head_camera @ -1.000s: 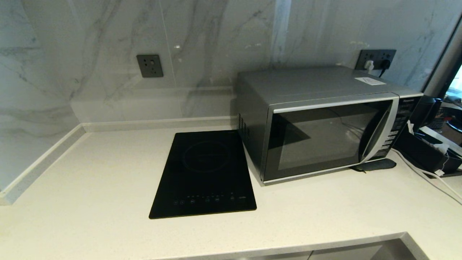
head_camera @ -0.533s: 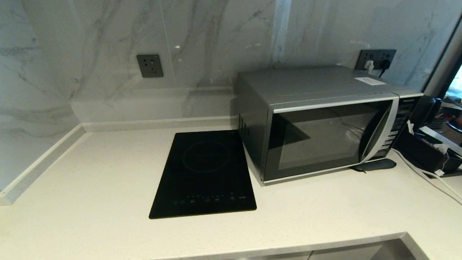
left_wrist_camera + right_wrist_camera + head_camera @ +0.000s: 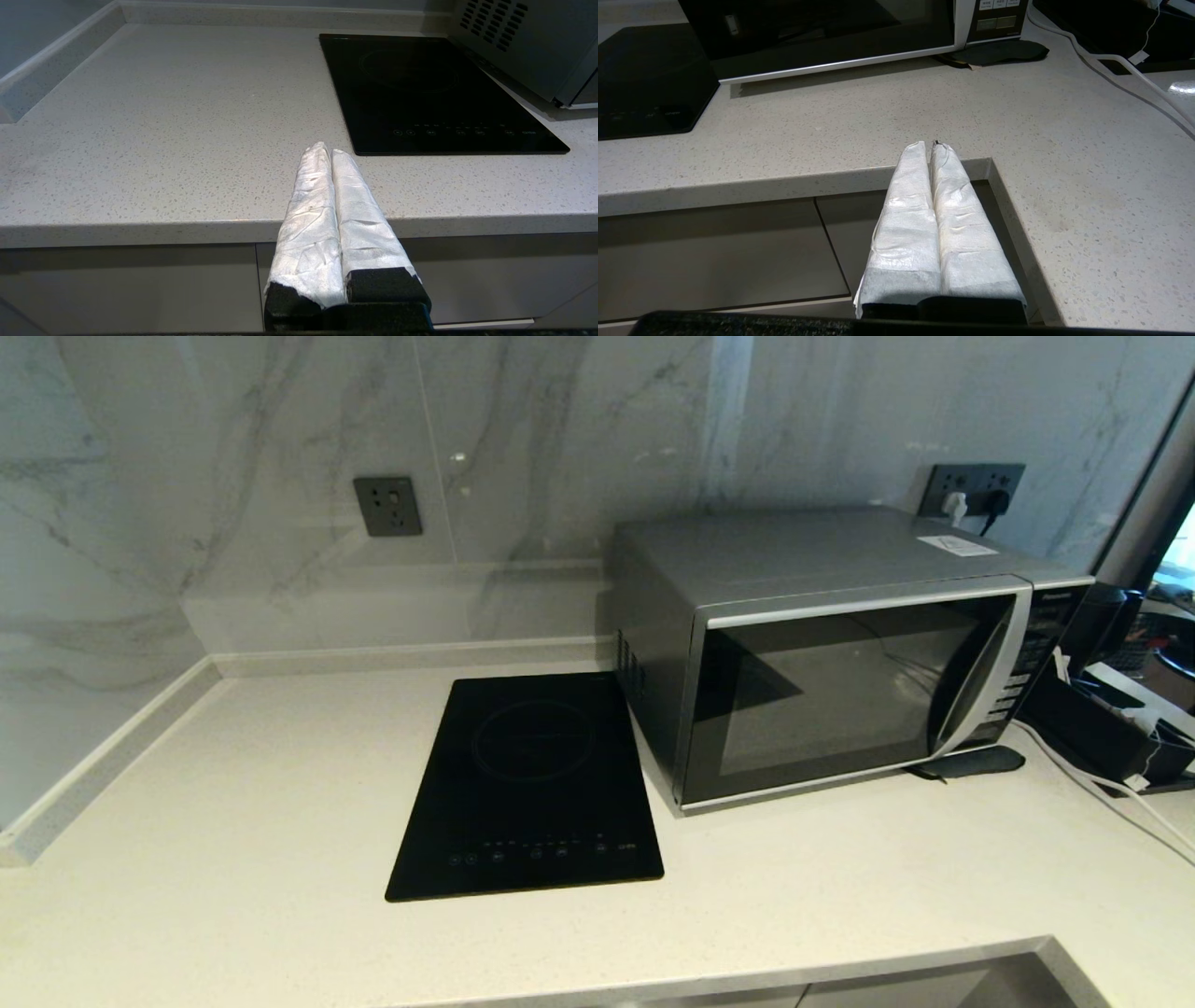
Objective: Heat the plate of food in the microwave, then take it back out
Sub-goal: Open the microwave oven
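The silver-grey microwave (image 3: 822, 644) stands at the back right of the pale counter, its dark glass door closed and its curved handle (image 3: 980, 672) on the right side. The plate of food is out of view. Neither arm shows in the head view. In the left wrist view my left gripper (image 3: 327, 150) is shut and empty, its white-wrapped fingers together at the counter's front edge, short of the hob. In the right wrist view my right gripper (image 3: 928, 145) is shut and empty at the counter's front edge, in front of the microwave (image 3: 822, 32).
A flat black induction hob (image 3: 527, 784) lies left of the microwave. A dark flat pad (image 3: 971, 763) lies at the microwave's right front corner. A white cable (image 3: 1102, 793) and a black tray (image 3: 1102, 728) sit at the far right. Wall sockets (image 3: 386, 506) are on the marble backsplash.
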